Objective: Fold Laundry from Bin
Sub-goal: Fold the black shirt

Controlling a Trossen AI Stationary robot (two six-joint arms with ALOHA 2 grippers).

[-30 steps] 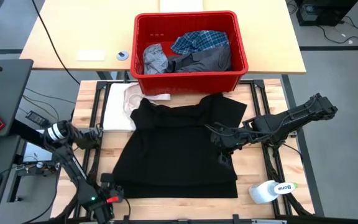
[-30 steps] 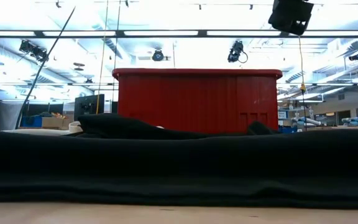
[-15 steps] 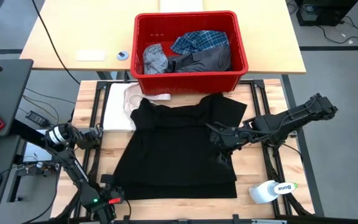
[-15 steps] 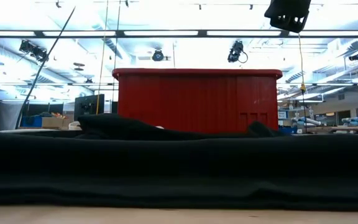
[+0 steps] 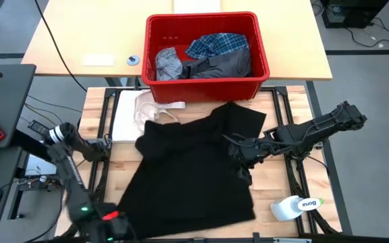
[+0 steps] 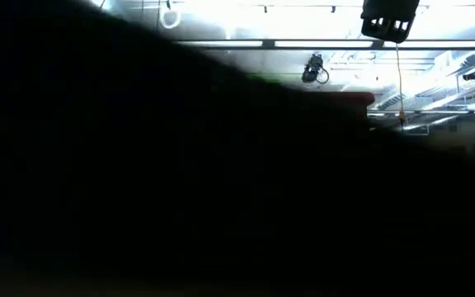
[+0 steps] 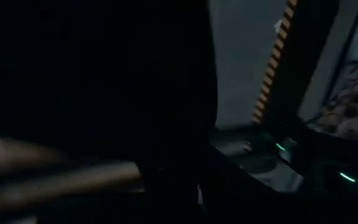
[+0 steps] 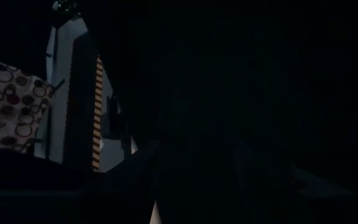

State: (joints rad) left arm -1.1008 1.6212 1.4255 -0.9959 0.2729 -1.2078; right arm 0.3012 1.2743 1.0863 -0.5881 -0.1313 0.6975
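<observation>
Down at the 7 o'clock corner of the table (image 5: 275, 185), the left gripper (image 5: 113, 217) is clamped tight, and by the look of it on the near-left corner of the black garment (image 5: 188, 169). The arm is smeared with motion there, so the pinch itself is hard to make out.

From that gripper the garment spreads off toward 1 and 2 o'clock. Its long axis is skewed, running roughly 7 to 1 across the table. Straightening that line looks like what the next pull turns on, and the left arm is the nearer one for the near hem.

The right gripper (image 5: 238, 154) sits over the garment's 3 o'clock side. Whether it has cloth, I can't tell.

Out at 12 o'clock stands the bin (image 5: 204, 88), holding the plaid shirt (image 5: 218, 44), the light grey piece (image 5: 167, 64) and the dark grey one (image 5: 221, 65). A cream cloth (image 5: 150, 108) pokes out at 11 o'clock, partly under the black.

Black cloth blots out nearly all of the low view and darkens much of both wrist views, so none of them shows a grip.
</observation>
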